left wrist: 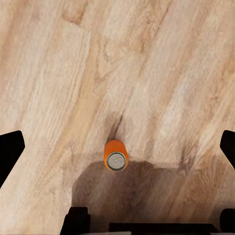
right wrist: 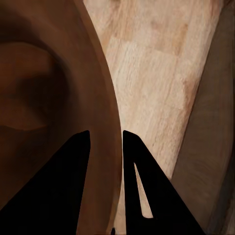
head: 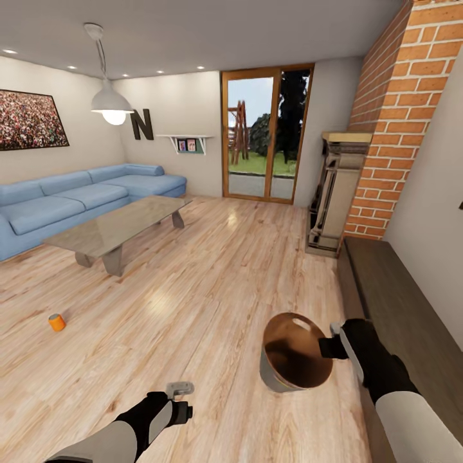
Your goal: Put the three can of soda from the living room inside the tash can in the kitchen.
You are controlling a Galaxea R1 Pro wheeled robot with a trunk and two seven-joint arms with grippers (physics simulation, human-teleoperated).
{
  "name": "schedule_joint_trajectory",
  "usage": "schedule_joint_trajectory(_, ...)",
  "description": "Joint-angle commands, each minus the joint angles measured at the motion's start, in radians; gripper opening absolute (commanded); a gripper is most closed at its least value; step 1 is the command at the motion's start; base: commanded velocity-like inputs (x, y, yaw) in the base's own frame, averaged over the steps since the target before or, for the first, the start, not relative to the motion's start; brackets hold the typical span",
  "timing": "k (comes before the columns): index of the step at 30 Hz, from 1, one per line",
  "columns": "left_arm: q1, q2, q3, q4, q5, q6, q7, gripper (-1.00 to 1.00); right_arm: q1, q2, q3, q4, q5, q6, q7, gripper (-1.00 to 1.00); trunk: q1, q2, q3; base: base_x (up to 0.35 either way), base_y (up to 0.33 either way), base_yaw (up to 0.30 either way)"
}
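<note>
The left gripper [head: 182,400] hangs low over the floor [head: 212,276] with its fingers spread wide apart and nothing between them; in the left wrist view the dark fingertips [left wrist: 10,152] sit at the two edges of the frame, and an orange can [left wrist: 116,154] lies on the boards between and ahead of them. That can appears to stand upright, its silvery top facing the camera, so its long axis runs roughly along the gripper's line of approach, and a straight descent would bring the open fingers down on either side of it. The left arm is plainly the nearer one for this can, and the free one. Just beyond the left gripper and to its right, the right gripper [head: 334,347] is clamped on the rim of the bin [head: 292,360], one finger inside the brown wall and one outside, as the right wrist view [right wrist: 105,186] shows; the bin is held off the floor, tilted, its mouth open towards the robot. Well beyond the left gripper and off to its left, a second orange can [head: 57,321] stands on the floor, short of the glass table [head: 116,225] and the blue sofa [head: 77,199]. No blue can can be made out.
</note>
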Motion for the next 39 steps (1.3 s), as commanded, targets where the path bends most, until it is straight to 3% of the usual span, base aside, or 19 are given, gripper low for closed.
schedule_joint_trajectory(1, 0.000, 0.000, 0.000, 0.000, 0.000, 0.000, -0.001, 1.00, 0.000, 0.000, 0.000, -0.009, -0.003, 0.000, 0.000, -1.00, -0.004, 0.007, 0.003, 0.000, 0.000, 0.000)
schedule_joint_trajectory(5, 0.000, -0.001, 0.000, 0.001, 0.000, 0.000, -0.007, 1.00, -0.021, 0.020, -0.009, -0.035, 0.010, 0.000, -0.001, -1.00, -0.019, 0.035, 0.016, 0.000, 0.000, 0.000)
schedule_joint_trajectory(8, 0.000, -0.002, 0.000, 0.001, -0.001, 0.000, -0.009, 1.00, -0.069, 0.055, -0.031, -0.041, 0.015, 0.000, -0.006, -1.00, -0.031, 0.056, 0.025, 0.000, 0.000, 0.000)
schedule_joint_trajectory(12, 0.000, -0.002, 0.000, 0.001, -0.001, 0.000, -0.011, 1.00, -0.107, 0.117, -0.046, -0.042, 0.018, 0.000, -0.099, -1.00, -0.046, 0.084, 0.038, 0.000, 0.000, 0.000)
schedule_joint_trajectory(15, 0.000, -0.003, 0.000, 0.001, -0.001, 0.001, -0.011, 1.00, -0.115, 0.143, -0.045, -0.042, 0.018, 0.000, -0.153, -1.00, -0.058, 0.105, 0.047, 0.000, 0.000, 0.000)
schedule_joint_trajectory(19, 0.000, -0.002, 0.000, 0.001, -0.001, 0.001, -0.026, 1.00, -0.118, 0.151, -0.044, -0.042, 0.017, 0.000, -0.181, -1.00, -0.073, 0.133, 0.060, 0.000, 0.000, 0.000)
schedule_joint_trajectory(39, 0.002, -0.003, -0.001, 0.000, -0.001, -0.014, -0.044, 1.00, -0.116, 0.149, -0.043, -0.039, 0.015, 0.000, -0.190, -1.00, -0.073, 0.133, 0.060, 0.000, 0.000, 0.000)
